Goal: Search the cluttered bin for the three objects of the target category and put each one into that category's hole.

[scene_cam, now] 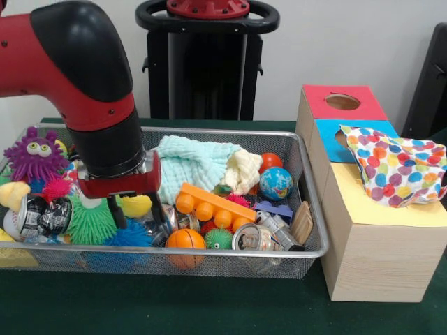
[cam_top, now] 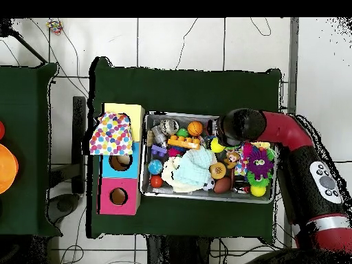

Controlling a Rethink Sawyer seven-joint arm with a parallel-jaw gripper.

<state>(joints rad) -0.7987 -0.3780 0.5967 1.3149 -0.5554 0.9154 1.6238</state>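
Bin [scene_cam: 307,246], pincer [scene_cam: 136,209] in both views

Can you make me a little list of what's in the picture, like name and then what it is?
bin: wire basket full of toys
arm: red and black, tool just over the toys at one end
purple toy: fuzzy monster with big eyes
cloth: pale green towel on the pile
balls: small basketball, globe ball
can: crushed can near the front
box: wooden box with red, blue, yellow top
spotted cloth: spotted bag on the box

Hand [scene_cam: 136,213] tips just over bin toys; blue hole [scene_cam: 341,139] partly under the spotted cloth [scene_cam: 394,169].
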